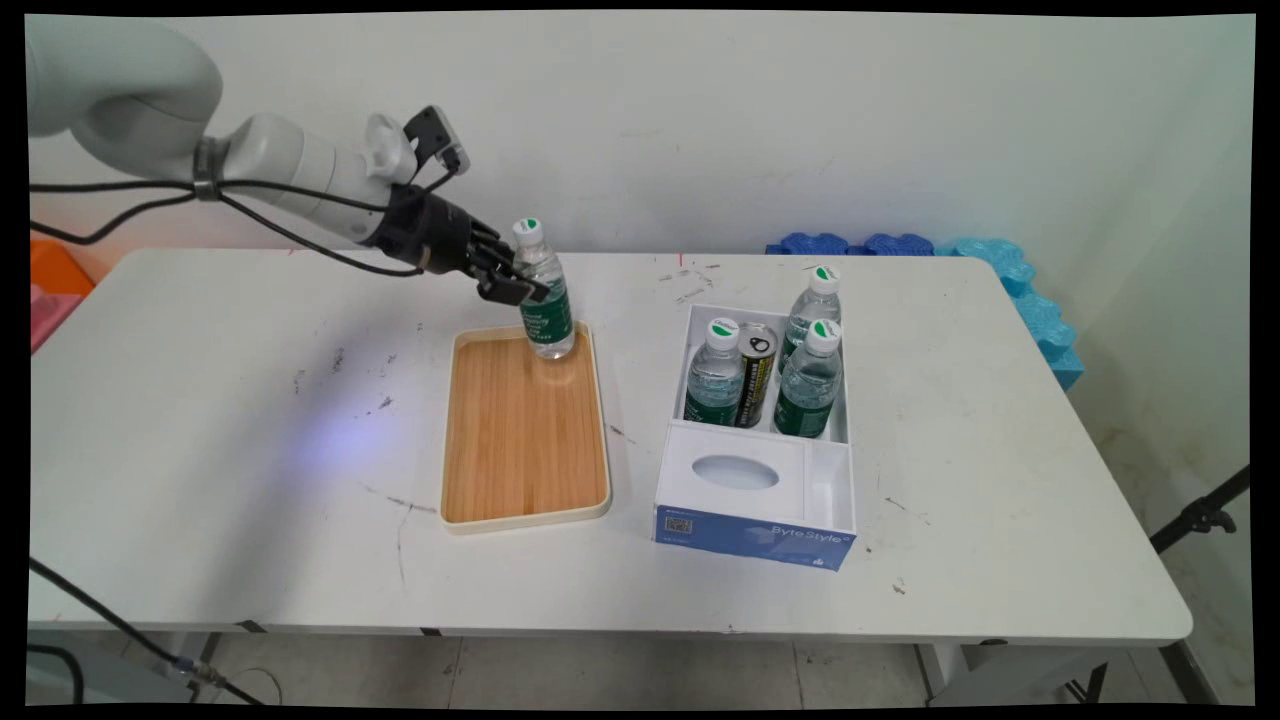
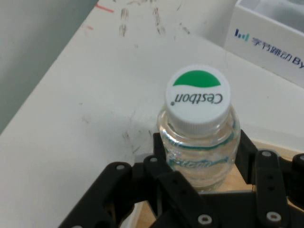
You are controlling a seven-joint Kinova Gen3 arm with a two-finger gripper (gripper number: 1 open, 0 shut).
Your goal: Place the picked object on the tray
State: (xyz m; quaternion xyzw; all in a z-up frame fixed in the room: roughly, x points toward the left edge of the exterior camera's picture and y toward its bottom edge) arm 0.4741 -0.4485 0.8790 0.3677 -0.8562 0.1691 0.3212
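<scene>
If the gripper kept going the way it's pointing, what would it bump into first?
Nothing new: the gripper is already shut on the bottle. Pointing down and to the right, it would probably push the bottle's base into the far end of the wooden tray, though depth is hard to judge.

Main view overlooks the table [image 1: 200, 400] from its near side; hand view looks closely down at it.

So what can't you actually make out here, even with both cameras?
- Whether the bottle rests on the wooden tray or hangs just above it: the claw hides its lower part in the hand view.
- The lettering on the can in the white box: too small in the main view.
- The claw's fingertips: hidden behind the bottle.
</scene>
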